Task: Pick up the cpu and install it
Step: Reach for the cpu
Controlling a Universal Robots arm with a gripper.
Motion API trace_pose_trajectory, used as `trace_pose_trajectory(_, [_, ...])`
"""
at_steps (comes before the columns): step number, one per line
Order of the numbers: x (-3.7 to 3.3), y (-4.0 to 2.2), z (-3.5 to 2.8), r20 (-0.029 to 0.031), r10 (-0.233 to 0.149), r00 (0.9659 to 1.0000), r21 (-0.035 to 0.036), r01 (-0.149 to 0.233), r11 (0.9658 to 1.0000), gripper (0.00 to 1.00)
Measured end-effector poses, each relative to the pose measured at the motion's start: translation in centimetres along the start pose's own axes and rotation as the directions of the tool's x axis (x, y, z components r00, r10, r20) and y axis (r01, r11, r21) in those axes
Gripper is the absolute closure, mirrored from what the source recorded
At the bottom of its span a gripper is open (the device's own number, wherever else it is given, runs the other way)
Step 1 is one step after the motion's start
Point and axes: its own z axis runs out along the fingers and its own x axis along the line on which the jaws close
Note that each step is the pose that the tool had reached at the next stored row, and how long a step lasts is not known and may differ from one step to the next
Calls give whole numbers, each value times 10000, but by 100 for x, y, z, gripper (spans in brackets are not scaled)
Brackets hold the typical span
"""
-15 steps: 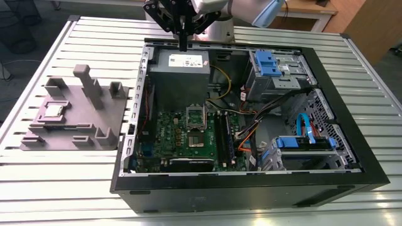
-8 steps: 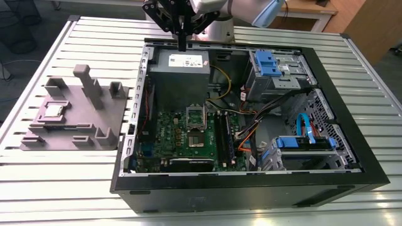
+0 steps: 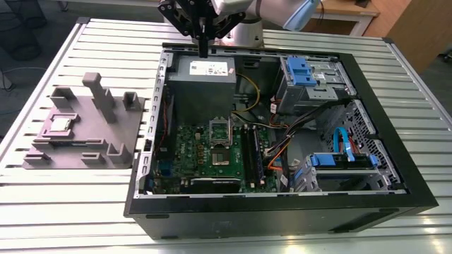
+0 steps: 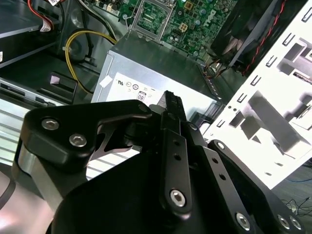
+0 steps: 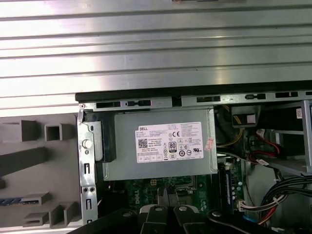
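Observation:
The cpu [image 3: 60, 123], a small silver square, lies in a recess of the grey plastic fixture [image 3: 88, 135] on the exterior view's left, outside the computer case. My gripper [image 3: 203, 52] hangs over the case's far edge, above the power supply [image 3: 201, 84], far from the cpu. Its fingers are pressed together and hold nothing, as both wrist views show [image 4: 171, 100] [image 5: 163, 194]. The metal-framed socket [image 3: 220, 130] with its dark centre sits on the green motherboard [image 3: 198, 153] and also appears in the second wrist view [image 4: 156, 14].
The open black computer case [image 3: 395, 159] rests on a slatted aluminium table [image 3: 84, 211]. Inside are blue drive brackets [image 3: 300, 71], bundled cables [image 3: 282, 132] and memory slots [image 3: 253, 153]. The fixture's upright blocks [image 3: 99, 92] stand beside the cpu.

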Motion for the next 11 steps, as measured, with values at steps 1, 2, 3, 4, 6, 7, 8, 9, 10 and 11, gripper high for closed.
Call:
trace_pose_trajectory(1, [3, 0, 0, -1, 0, 10000, 1, 0, 10000, 90])
trace_pose_trajectory(2, [4, 0, 0, -1, 0, 10000, 0, 0, 10000, 90])
trace_pose_trajectory(3, [7, -1, 0, 0, 1, 10000, 0, -1, 10000, 90])
trace_pose_trajectory(4, [9, -1, 0, 0, 1, 10000, 0, -1, 10000, 90])
trace_pose_trajectory(6, [14, -1, 0, -1, 0, 10000, 1, 0, 10000, 90])
trace_pose_trajectory(7, [16, -1, 0, 0, 1, 10000, 0, -1, 10000, 90])
trace_pose_trajectory(8, [19, -2, 1, 0, 1, 10000, 0, -1, 10000, 90])
trace_pose_trajectory(9, [21, -2, 0, -1, 0, 10000, 0, 0, 10000, 90])
trace_pose_trajectory(10, [24, -2, 1, -1, 1, 10000, 0, -1, 10000, 90])
trace_pose_trajectory(11, [27, -2, 1, 0, 1, 10000, 0, -1, 10000, 90])
